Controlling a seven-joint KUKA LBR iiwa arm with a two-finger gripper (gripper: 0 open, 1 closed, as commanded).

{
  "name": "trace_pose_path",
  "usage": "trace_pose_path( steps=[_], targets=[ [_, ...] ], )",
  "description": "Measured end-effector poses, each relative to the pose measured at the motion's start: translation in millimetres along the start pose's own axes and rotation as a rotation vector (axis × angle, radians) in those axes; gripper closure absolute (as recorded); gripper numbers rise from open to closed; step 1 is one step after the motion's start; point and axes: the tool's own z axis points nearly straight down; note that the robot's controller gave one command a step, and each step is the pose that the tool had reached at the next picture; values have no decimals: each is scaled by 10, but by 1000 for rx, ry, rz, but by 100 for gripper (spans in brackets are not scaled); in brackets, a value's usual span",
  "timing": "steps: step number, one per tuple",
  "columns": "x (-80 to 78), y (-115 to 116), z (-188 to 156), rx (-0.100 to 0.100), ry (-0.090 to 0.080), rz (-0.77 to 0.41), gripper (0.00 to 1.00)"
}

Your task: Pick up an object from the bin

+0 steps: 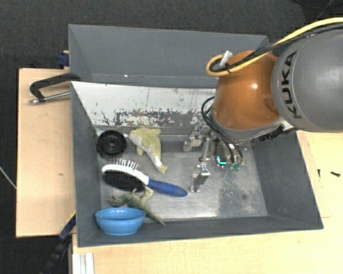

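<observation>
My gripper (198, 160) hangs below the orange cover over the bin's middle floor, open, with nothing between its fingers. One fingertip (199, 179) sits just right of the blue handle tip of a hairbrush (127, 178), which has a black head and white bristles. The other fingertip (192, 142) is toward the back wall. A pale yellow soft toy animal (149, 145) lies left of the gripper, apart from it.
A black round cap-like thing (111, 143) lies at the back left. A green toy lizard (135, 200) and a blue bowl (120, 220) sit in the front left corner. The arm and its orange cover hide the bin's back right part.
</observation>
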Motion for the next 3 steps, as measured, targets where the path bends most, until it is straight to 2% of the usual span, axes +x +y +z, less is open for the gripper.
trace_pose_path(
  steps=[1,2,3],
  targets=[
    [98,970,940,3,-14,-109,0],
    [94,959,924,-3,-19,-98,100],
    [162,864,-940,-1,-19,-241,100]
  ],
)
